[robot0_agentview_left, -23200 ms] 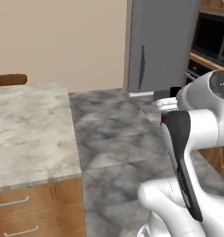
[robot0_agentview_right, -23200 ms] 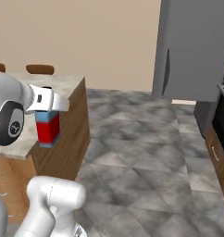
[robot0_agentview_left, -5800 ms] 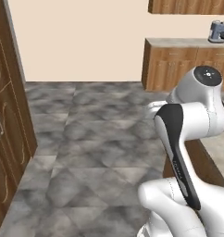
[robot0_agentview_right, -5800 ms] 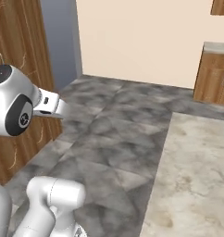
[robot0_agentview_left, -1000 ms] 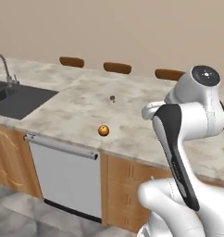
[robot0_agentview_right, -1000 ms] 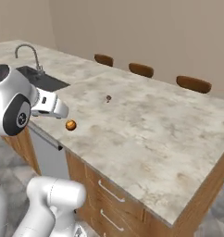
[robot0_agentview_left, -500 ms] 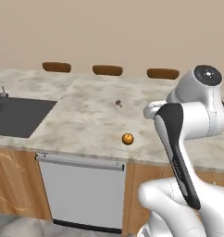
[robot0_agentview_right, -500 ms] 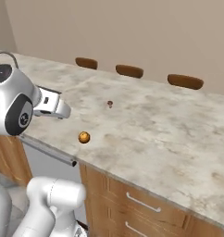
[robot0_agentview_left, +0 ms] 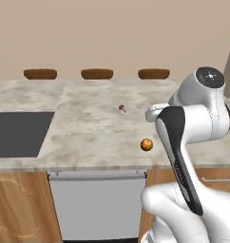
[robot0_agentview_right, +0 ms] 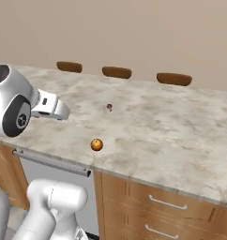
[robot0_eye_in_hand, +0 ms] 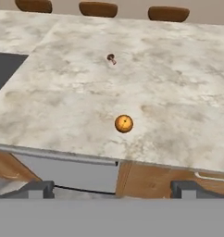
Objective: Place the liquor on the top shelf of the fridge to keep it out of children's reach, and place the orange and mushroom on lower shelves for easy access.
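As the base swings square to the bench (robot0_agentview_left: 88, 142), the orange (robot0_agentview_left: 146, 144) slides to centre frame, mushroom (robot0_agentview_left: 121, 107) above it; end effector (robot0_eye_in_hand: 111, 189) spread wide, empty, so an orange pickup looks next.

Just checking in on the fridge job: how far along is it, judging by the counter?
Done: no liquor bottle stands on the counter, though where it went can't be confirmed. In hand: nothing; the gripper is open and empty, short of the counter's front edge. Left: the orange near the front edge and the mushroom further back both still lie on the marble, awaiting the lower shelves.
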Available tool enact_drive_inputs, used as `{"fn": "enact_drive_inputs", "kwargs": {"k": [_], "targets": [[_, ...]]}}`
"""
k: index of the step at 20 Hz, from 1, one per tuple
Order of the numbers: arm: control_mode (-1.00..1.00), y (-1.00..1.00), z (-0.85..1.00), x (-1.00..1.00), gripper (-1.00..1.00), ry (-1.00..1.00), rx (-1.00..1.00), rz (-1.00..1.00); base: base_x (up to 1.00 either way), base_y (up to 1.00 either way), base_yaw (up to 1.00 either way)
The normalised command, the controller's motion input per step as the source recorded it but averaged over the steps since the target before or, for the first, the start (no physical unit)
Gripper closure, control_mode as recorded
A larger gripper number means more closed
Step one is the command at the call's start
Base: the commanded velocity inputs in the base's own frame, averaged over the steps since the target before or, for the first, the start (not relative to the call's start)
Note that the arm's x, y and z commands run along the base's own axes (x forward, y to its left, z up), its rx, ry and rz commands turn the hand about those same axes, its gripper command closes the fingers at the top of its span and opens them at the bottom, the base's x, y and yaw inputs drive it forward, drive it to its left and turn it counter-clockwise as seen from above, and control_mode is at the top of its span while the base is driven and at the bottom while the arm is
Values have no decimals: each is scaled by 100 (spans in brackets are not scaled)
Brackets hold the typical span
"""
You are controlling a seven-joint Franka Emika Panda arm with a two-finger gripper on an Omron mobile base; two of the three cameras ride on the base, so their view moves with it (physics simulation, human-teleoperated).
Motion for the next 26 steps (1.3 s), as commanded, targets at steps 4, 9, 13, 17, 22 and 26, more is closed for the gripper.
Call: {"fn": "enact_drive_inputs", "kwargs": {"k": [4, 9, 13, 17, 22, 26], "targets": [[100, 0, 0, 0, -100, 0, 0, 0, 0, 26, -40], [100, 0, 0, 0, -100, 0, 0, 0, 0, 20, -34], [-100, 2, -9, 0, -100, 0, 0, -6, 0, 4, -11], [-100, -1, -35, 9, -100, 4, 0, -1, 0, 0, 0], [-100, 0, -46, 29, -100, 7, 0, 0, 0, 0, 0], [-100, 0, -47, 35, -100, 6, 0, 0, 0, 0, 0]]}}
